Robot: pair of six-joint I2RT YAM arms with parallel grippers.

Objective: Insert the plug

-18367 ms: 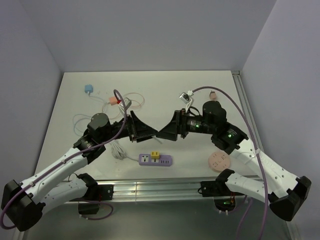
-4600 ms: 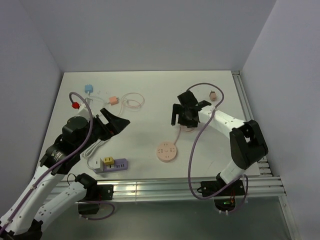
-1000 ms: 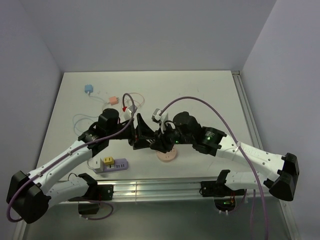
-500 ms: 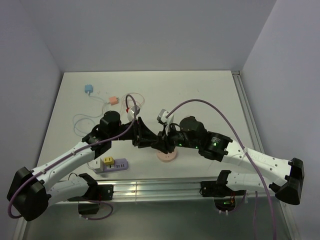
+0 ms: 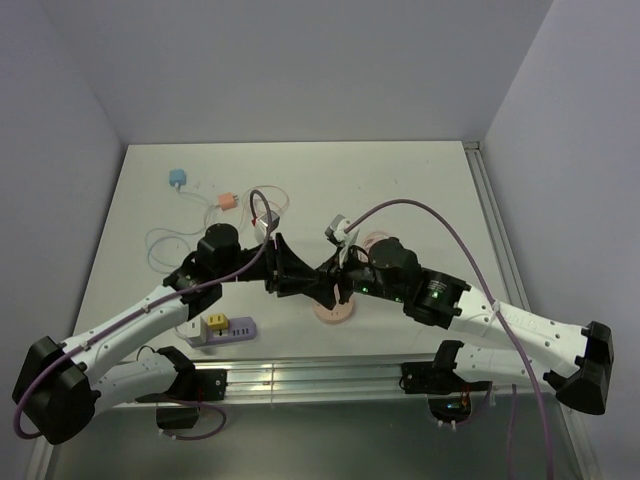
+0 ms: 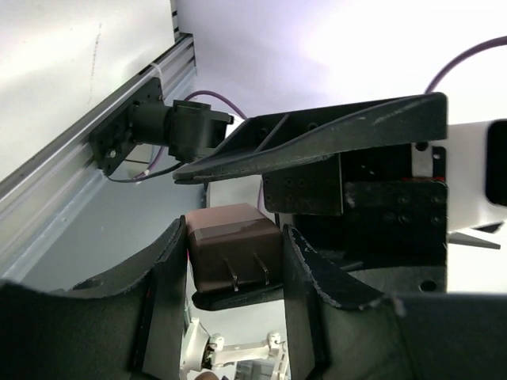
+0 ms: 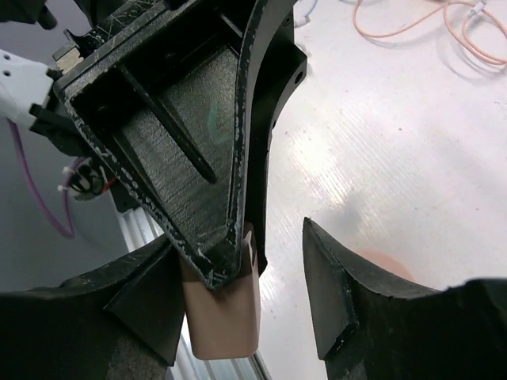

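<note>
above the middle of the table (image 5: 430, 200) the two arms met tip to tip, just over a round pink disc (image 5: 338, 314) that lay flat toward the near edge. the left hand (image 6: 234, 236) was clamped on the plug (image 6: 234, 252), a pinkish-brown block pinched between its two fingers (image 6: 162, 301), with a pair of metal prongs turned toward that wrist's camera. the plug hung in the air, off the table, at the spot where the two hands overlapped. the right hand (image 7: 238, 237) stood spread wide around the tip of the left one. seen from its own wrist, the plug sat against one of its fingers with a clear gap to the other, so it squeezed nothing. off to the left, near the front edge, lay a purple power strip (image 5: 228, 329) with a yellow adapter (image 5: 213, 322) sitting on it. farther back on that side were a small blue block (image 5: 177, 179), an orange connector (image 5: 226, 201) and loose loops of thin cable (image 5: 160, 245).
</note>
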